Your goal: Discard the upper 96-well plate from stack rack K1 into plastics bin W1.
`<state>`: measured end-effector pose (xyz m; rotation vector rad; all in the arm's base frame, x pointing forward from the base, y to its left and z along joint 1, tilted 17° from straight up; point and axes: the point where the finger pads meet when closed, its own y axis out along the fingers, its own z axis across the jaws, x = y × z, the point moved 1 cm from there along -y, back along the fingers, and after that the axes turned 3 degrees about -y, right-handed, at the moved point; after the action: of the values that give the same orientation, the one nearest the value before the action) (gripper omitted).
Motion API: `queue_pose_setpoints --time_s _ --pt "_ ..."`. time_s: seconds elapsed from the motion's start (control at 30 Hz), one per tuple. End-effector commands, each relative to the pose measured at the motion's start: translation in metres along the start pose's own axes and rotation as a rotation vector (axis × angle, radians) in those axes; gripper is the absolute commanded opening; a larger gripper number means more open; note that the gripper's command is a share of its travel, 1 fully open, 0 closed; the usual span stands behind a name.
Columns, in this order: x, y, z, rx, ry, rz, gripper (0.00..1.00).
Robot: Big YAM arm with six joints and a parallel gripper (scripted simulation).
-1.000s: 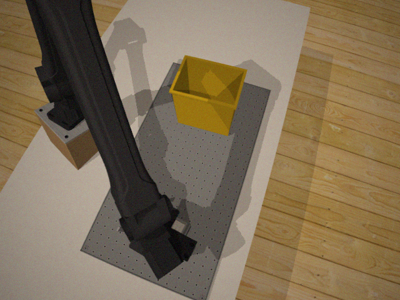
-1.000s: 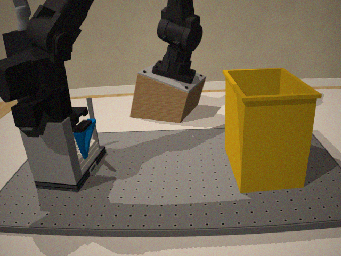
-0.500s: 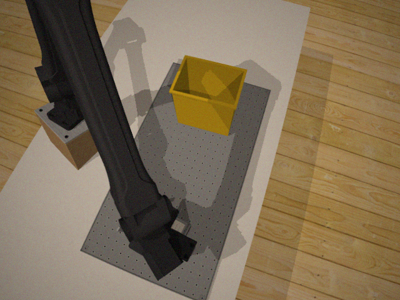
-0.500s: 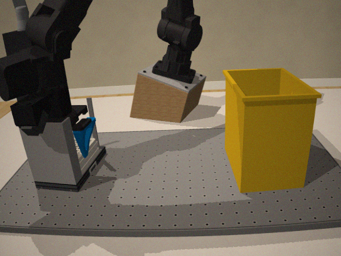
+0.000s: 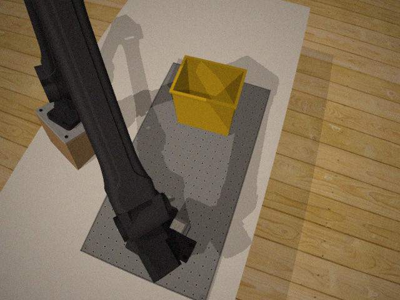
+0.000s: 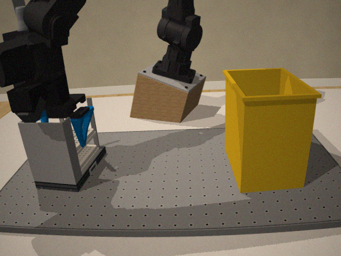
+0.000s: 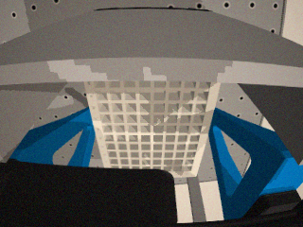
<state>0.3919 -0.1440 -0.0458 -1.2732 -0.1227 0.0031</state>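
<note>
No lettering or brand mark can be read on anything in these views.

The claw [image 6: 62, 121] has blue, wedge-shaped fingers [image 6: 81, 127] with open triangular cut-outs. It reaches down from above into the rack [image 6: 49, 150] and is clamped on the upper plate [image 7: 150, 128], one finger on each long side. That plate is a pale, off-white grid of small square wells, seen end-on in the wrist view, and is partly within the rack's top opening.

The rack is a plain grey box with flat matte walls on a dark base. The lower plate [image 6: 87, 154] lies near its bottom, with rows of wells visible through the open side.

The bin [image 6: 271, 129] is a smooth yellow box, open-topped and tapering slightly downward under a thick rim. It stands upright on the grey perforated board [image 6: 179, 192], well apart from the rack. The board lies on a white worktop [image 5: 225, 25], beside the arm's wood-grained pedestal [image 6: 159, 102].
</note>
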Motion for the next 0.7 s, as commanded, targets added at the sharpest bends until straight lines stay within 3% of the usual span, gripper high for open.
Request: queue_pose_setpoints --time_s 0.0,0.37,0.47,0.67 --pt "0.018 -0.032 -0.013 -0.036 -0.005 -0.053 0.00" --pt "0.018 -0.051 -0.013 -0.038 -0.005 -0.053 0.00" --pt "0.013 -0.047 -0.007 -0.029 -0.003 -0.038 0.00" --pt "0.018 -0.063 -0.013 -0.040 -0.006 -0.054 0.00"
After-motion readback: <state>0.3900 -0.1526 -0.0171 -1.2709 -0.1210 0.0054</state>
